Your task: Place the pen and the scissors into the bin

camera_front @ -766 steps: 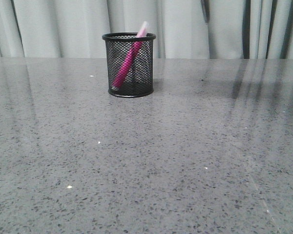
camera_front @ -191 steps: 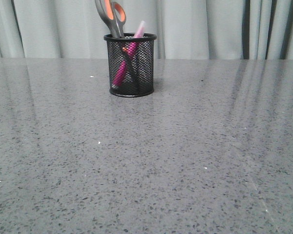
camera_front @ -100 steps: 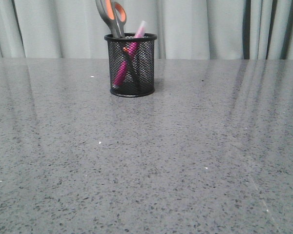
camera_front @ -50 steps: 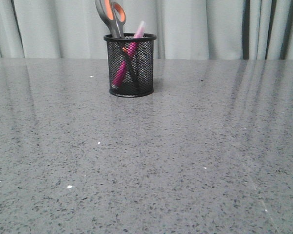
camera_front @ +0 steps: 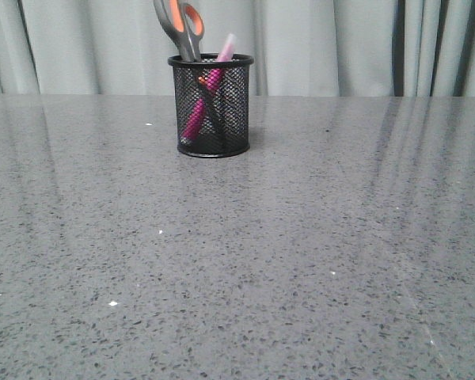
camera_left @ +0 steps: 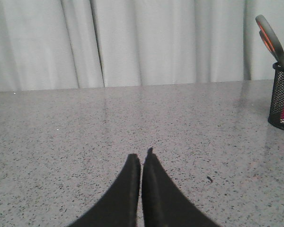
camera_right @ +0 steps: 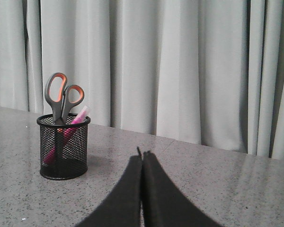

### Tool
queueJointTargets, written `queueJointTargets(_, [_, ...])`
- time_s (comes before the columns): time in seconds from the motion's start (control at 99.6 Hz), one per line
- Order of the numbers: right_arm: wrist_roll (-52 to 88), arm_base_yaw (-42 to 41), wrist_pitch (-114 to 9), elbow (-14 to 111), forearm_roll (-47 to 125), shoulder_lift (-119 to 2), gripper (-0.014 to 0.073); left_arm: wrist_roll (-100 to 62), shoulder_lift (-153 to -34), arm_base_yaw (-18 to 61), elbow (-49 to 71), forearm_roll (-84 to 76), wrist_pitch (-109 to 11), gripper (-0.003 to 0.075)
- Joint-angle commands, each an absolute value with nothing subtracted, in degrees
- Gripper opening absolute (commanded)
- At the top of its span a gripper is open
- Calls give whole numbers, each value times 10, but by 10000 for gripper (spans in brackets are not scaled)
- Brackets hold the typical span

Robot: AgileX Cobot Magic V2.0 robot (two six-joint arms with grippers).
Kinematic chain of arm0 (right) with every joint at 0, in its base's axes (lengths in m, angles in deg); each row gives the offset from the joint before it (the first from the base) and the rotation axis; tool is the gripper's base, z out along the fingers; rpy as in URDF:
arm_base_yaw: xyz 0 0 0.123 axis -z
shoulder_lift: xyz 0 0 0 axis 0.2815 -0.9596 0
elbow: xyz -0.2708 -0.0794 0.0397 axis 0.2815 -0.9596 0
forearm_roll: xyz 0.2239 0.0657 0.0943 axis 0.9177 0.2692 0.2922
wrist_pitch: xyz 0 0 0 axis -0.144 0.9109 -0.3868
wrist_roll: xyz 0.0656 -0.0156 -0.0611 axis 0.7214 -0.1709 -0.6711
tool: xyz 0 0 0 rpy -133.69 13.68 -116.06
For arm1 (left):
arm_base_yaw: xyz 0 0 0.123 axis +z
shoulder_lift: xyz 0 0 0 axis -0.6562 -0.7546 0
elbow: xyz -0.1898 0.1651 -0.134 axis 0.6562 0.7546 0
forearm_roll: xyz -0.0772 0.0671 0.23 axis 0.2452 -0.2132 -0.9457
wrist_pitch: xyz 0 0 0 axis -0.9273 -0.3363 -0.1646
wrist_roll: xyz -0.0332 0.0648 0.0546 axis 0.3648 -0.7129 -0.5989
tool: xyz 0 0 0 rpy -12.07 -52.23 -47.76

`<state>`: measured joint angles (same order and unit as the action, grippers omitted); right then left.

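Observation:
The black mesh bin point(camera_front: 211, 107) stands upright at the back of the table. The pink pen point(camera_front: 207, 93) leans inside it, its pale cap above the rim. The scissors point(camera_front: 180, 28) stand in it, blades down, grey and orange handles sticking out. The bin also shows in the right wrist view point(camera_right: 63, 146) with the scissors point(camera_right: 62, 97) and pen point(camera_right: 77, 117), and at the edge of the left wrist view point(camera_left: 282, 97). My left gripper point(camera_left: 141, 157) is shut and empty, well away from the bin. My right gripper point(camera_right: 142, 154) is shut and empty, apart from the bin. Neither gripper shows in the front view.
The grey speckled table point(camera_front: 301, 237) runs to a far edge just behind the bin. Pale curtains point(camera_front: 324, 43) hang behind it.
The scissors now stand in the bin with the pen; in the oldest frame only the pen was there. Over the last two seconds nothing has moved.

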<state>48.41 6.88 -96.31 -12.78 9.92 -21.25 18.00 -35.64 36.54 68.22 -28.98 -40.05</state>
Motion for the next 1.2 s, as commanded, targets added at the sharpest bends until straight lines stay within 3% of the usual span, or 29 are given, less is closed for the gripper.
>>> queueJointTargets(0.0, [481,71,-1003,-136,101,-215,-74,186,-341,361,696,-284,-361,-22])
queueJointTargets(0.723, [481,71,-994,-136,101,-198,-74,186,-341,361,695,-284,-361,-22])
queueJointTargets(0.893, [462,74,-864,-136,225,-151,-74,186,-341,362,695,-284,-361,-22])
queueJointTargets(1.194, [406,114,-717,-137,227,-65,-74,186,-341,362,695,-284,-361,-21])
